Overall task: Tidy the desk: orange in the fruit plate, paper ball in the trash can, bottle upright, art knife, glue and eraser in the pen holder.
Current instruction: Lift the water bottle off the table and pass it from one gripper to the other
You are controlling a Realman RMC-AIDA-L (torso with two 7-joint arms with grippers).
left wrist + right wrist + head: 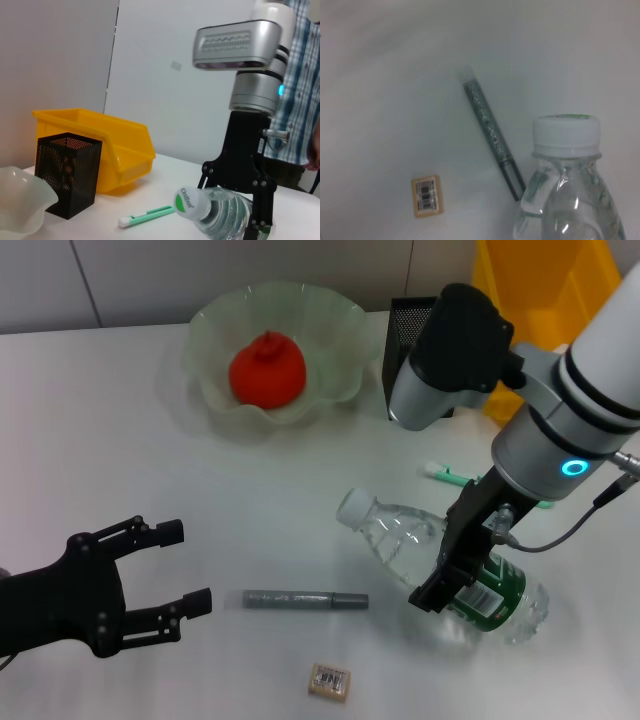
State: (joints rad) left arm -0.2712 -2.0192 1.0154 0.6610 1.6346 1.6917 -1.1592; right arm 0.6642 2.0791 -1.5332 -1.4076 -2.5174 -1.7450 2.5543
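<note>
- White desk (120,440) against a pale wall carries everything, and the tidy-up looks partly done.
- Nearest the robot, the eraser (330,681) lies flat by the front edge, not yet collected; the left gripper (165,575) is held raised at the near left, fingers spread wide and empty, the eraser well to its right.
- Just beyond, a grey pen-like stick (305,599), perhaps the art knife or the glue, lies loose on the desk.
- Next, the bottle (440,565) is held tilted, cap toward the middle of the desk; the right gripper (455,575) is down over its labelled body, a finger on either side of it.
- Further back, a green-and-white stick (450,475) lies beside the right arm, also waiting.
- At the rear, the orange (267,370) sits in the fruit plate (215,320), so that step is finished.
- Pen holder (410,325) and trash can (540,290) stand farthest back; their contents are hidden, and no paper ball shows.
</note>
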